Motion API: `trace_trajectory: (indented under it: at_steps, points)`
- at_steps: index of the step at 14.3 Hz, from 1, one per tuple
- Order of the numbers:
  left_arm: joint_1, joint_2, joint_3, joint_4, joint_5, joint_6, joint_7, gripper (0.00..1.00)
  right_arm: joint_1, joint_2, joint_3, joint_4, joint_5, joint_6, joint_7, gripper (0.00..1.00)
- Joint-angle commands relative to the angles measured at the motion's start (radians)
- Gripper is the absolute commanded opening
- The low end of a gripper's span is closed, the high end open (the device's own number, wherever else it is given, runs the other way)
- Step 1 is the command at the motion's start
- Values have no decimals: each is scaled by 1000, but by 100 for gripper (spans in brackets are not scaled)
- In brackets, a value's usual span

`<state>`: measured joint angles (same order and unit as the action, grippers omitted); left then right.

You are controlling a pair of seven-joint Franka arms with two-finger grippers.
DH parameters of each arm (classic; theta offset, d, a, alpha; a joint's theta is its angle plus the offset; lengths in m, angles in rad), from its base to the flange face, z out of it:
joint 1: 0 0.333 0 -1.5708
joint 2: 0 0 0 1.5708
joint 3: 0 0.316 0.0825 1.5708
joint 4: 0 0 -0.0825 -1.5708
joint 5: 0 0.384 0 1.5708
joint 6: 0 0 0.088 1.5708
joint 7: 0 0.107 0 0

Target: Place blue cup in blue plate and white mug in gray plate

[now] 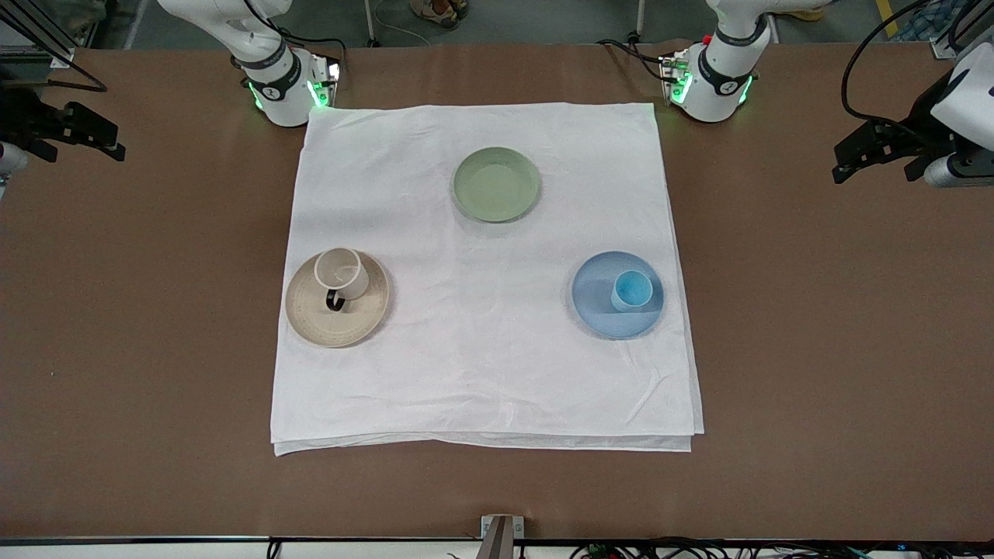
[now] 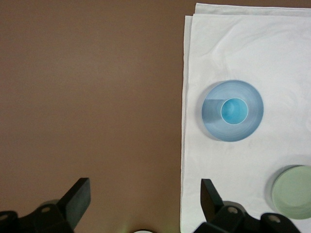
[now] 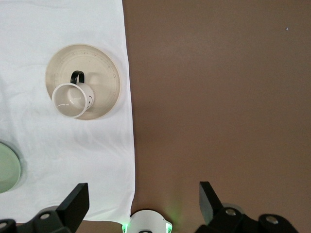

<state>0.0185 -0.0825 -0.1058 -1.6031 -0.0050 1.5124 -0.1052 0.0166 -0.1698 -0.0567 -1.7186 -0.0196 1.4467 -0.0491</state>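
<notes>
Looking down, we see a white cloth (image 1: 481, 357) spread on the brown table (image 1: 815, 349). On it, the white mug (image 1: 341, 273) sits upright on the gray plate (image 1: 342, 322), the blue cup (image 1: 631, 290) on the blue plate (image 1: 594, 299), and the green plate (image 1: 496, 184) looks bare. Both arms wait off-cloth at their own table ends, left gripper (image 2: 146, 196) and right gripper (image 3: 144, 198) spread wide, holding nothing.

Blue cup (image 1: 632, 290) upright on blue plate (image 1: 596, 310), white mug (image 1: 341, 274) upright on gray plate (image 1: 326, 326)
</notes>
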Motion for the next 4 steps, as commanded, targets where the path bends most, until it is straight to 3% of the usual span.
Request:
trace_trajectory:
  at_steps: [1, 4]
  points:
    - [0, 9, 5, 17, 13, 5, 12, 100, -9, -27, 5, -30, 32, 29, 18, 100]
    - [1, 12, 5, 20, 13, 5, 10, 100, -23, -23, 3, -32, 55, 29, 18, 100]
